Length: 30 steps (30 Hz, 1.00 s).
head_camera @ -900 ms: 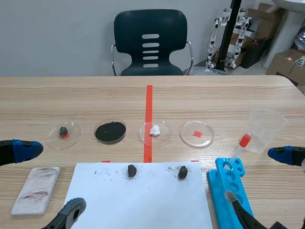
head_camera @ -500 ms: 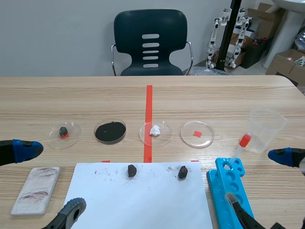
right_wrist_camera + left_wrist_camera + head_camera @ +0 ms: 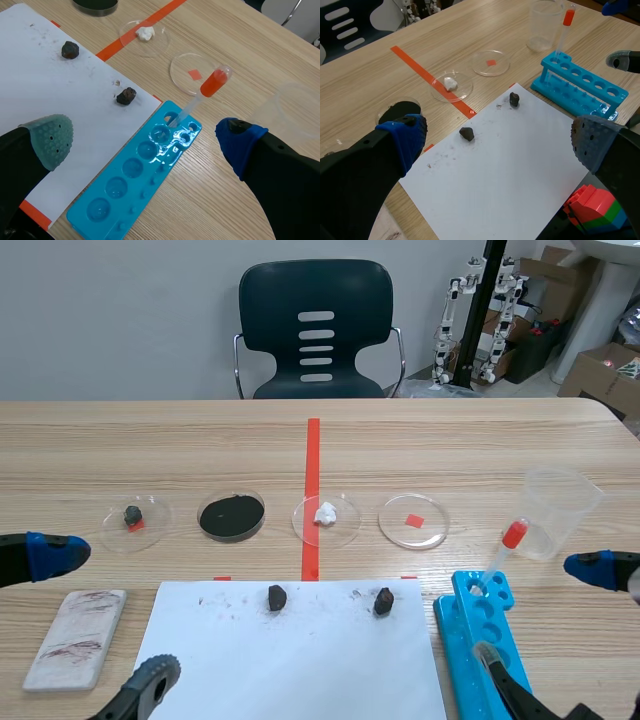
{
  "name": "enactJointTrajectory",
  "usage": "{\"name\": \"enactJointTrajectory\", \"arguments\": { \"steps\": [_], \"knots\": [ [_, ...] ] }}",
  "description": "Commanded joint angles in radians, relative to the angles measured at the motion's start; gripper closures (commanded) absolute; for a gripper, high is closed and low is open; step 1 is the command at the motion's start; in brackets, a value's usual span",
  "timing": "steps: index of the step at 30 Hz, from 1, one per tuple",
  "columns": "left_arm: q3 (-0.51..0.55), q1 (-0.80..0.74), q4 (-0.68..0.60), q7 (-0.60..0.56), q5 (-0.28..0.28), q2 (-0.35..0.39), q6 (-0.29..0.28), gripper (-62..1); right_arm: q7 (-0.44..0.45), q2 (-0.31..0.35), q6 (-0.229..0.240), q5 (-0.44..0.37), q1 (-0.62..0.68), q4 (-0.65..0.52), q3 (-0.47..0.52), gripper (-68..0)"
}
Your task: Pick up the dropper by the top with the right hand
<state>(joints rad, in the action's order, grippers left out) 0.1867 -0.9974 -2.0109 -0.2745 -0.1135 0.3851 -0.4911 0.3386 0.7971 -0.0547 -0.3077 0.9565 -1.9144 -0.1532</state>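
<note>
Though the scene view caught only their tips, the wrist views showed the left gripper and right gripper spread wide, holding nothing. Beside the white sheet lay the blue rack, the clear beaker just beyond. The dropper leaned in a well at the rack's far end, red bulb up. Only the left wrist view showed a coloured brick block.

L arm is sitting low at near left. L gripper is standing wide open w/ nothing between the fingers: blue pad lying farther, grey pad nearer. R arm is sitting low at near right. R gripper is gaping wide too, gripping nothing: blue-tipped finger on the far-right side, grey-green-tipped finger near and further left.
</note>
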Motion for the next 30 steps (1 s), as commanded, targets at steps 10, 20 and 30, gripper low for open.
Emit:
{"name": "enactJointTrajectory", "arguments": {
  "steps": [10,20,30],
  "knots": [
    [0.006,0.003,-0.004,-0.015,-0.008,-0.002,0.002,-60.5,0.107,-0.166,0.173,-0.008,-0.110,0.157,0.101,-66.9],
    [0.006,0.003,-0.004,-0.014,-0.008,-0.002,0.002,-60.5,0.407,-0.211,0.327,0.061,-0.231,0.360,0.111,-66.9],
    [0.006,0.003,-0.004,-0.014,-0.009,-0.002,0.002,-60.5,0.409,-0.286,0.420,0.125,-0.439,0.504,0.080,-66.9]
  ]
}}
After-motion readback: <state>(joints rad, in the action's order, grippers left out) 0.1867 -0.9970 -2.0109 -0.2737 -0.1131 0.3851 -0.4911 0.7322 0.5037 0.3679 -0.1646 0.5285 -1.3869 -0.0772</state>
